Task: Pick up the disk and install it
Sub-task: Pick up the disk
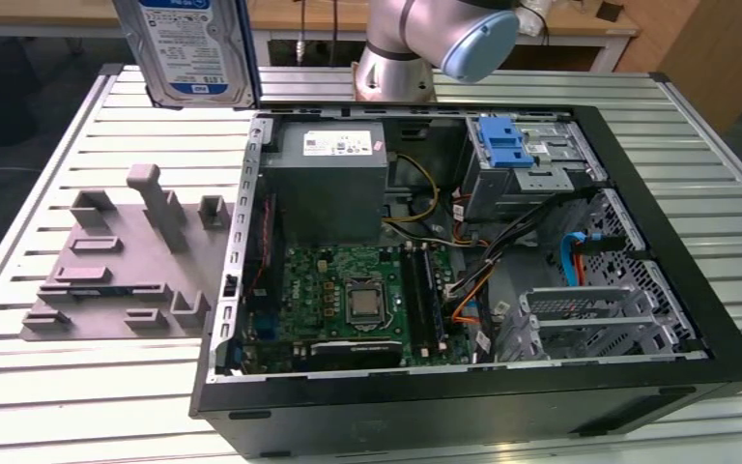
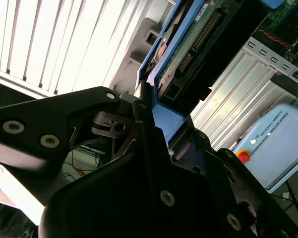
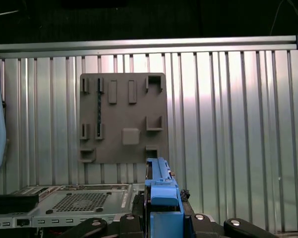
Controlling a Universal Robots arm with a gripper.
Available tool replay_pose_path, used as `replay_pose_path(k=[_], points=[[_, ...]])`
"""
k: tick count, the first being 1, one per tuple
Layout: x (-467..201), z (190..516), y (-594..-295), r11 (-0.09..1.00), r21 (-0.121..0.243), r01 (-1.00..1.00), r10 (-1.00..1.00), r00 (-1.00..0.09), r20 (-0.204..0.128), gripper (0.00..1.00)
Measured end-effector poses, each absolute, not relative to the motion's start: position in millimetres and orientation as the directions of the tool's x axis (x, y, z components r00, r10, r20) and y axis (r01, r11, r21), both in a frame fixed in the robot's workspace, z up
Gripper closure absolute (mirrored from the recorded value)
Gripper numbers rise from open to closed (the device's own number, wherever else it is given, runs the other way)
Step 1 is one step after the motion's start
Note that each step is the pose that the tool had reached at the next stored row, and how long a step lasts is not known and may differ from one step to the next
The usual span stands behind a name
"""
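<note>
I have the disk [image 1: 190, 48] off the surface [image 1: 36, 387], standing nearly upright in the air. In the exterior view it sits in front of the surface's far edge, toward the corner on the exterior view's left. Its white-and-blue label faces that camera, covered in small print.

The hand [image 2: 151, 111] is pinching the disk by its blue bracket [image 2: 166, 119]. In the second wrist view, 2 black fingers [image 2: 139, 106] are pressed onto the bracket's end. Past them runs the disk's underside, with a green circuit board and a dark connector strip. In the first wrist view the bracket [image 3: 161, 191] rises straight out of the hand, and the grey fixture plate [image 3: 123, 119] lies flat on the slats beyond it.

The arm [image 1: 404, 48] stands at the surface's far edge behind the open computer case [image 1: 474, 391], its pale blue joint cap turned toward the camera. Inside the case, the grey power supply [image 1: 332, 184] carries 1 white sticker, and a blue latch [image 1: 506, 145] sits on the drive cage at the far corner. A pale teach pendant [image 2: 277, 144] with a red button and some lettering lies to one side.
</note>
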State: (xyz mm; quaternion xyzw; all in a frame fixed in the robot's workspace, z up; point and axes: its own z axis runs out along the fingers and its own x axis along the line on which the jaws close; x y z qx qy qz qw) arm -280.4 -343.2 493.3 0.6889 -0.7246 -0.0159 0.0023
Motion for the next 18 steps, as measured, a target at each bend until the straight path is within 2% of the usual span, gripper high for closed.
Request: replay_pose_path(k=[18], points=[[-256.6, 493.3, -343.2, 0.050, 0.026, -0.998, -0.999, -0.051, -0.019, 0.64]])
